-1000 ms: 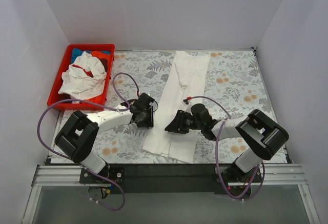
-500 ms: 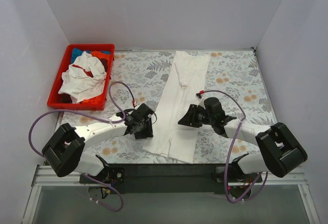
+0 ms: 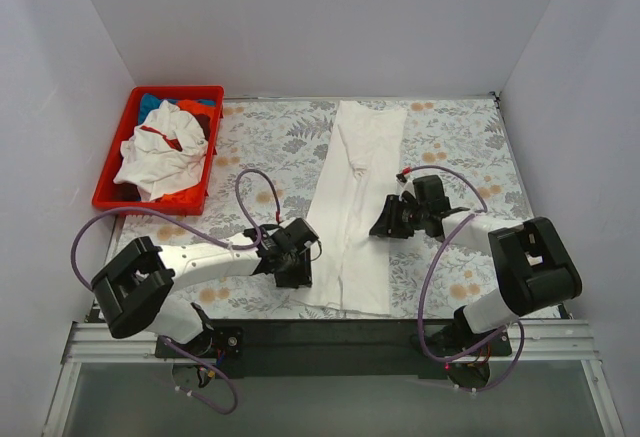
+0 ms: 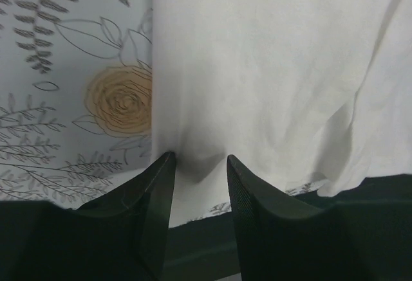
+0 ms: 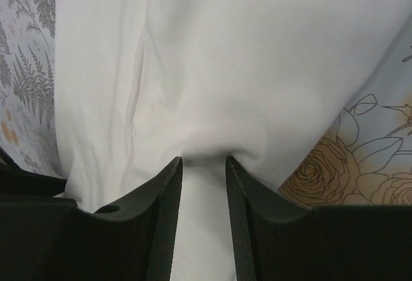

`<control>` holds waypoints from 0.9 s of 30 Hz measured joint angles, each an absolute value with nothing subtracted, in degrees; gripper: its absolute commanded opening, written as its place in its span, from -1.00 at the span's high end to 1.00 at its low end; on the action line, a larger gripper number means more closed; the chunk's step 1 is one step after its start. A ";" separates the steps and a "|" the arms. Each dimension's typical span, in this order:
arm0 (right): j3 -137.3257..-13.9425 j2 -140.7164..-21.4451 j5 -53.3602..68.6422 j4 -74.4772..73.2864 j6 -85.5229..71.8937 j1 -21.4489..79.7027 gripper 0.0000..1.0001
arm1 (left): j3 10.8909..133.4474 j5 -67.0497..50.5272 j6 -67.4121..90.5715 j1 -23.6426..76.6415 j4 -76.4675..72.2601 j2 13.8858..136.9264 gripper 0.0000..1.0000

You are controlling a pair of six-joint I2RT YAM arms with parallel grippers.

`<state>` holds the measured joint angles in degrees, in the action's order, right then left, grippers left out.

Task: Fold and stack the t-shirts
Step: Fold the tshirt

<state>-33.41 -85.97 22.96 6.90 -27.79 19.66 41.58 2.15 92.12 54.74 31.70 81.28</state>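
White t-shirt (image 3: 352, 207), folded lengthwise into a narrow strip, lies down the middle of the worktop (image 3: 450, 157), from the far edge almost to the near edge. The other shirts (image 3: 160, 152) are heaped in the red bin (image 3: 110, 157) at the far left corner.

The left gripper (image 3: 303, 260) meets the strip's left edge close to the near end. The right gripper (image 3: 380, 224) meets its right edge about midway along. In each wrist view the jaws stand partly apart with a pucker of cloth drawn between them; whether either has actually closed on the cloth cannot be told.

Hazards from here:
- A shallow bite may take only the top layer, so the lengthwise fold peels open on lifting.
- A deep bite may catch the floral covering under the shirt and drag it along.
- The two holds sit at unequal stations along the strip — a lift or cross-fold from them is likely to skew the hem and leave a crooked packet.
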 measured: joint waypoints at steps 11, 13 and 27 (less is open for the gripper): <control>-35.90 -74.78 16.64 -15.25 -20.01 18.55 0.04 | 44.91 5.21 98.52 61.25 42.48 79.37 0.05; -35.97 -70.17 15.25 -20.25 -19.66 19.55 0.03 | 45.30 6.26 99.74 61.28 44.58 77.32 -0.04; -23.44 -47.37 15.73 -40.45 -28.34 29.15 -0.03 | 45.67 6.59 102.96 62.94 46.50 77.23 -0.16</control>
<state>-23.44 -47.37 15.73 -40.45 -28.34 29.15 45.67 6.59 102.96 62.94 46.50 77.23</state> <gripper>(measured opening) 0.528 0.584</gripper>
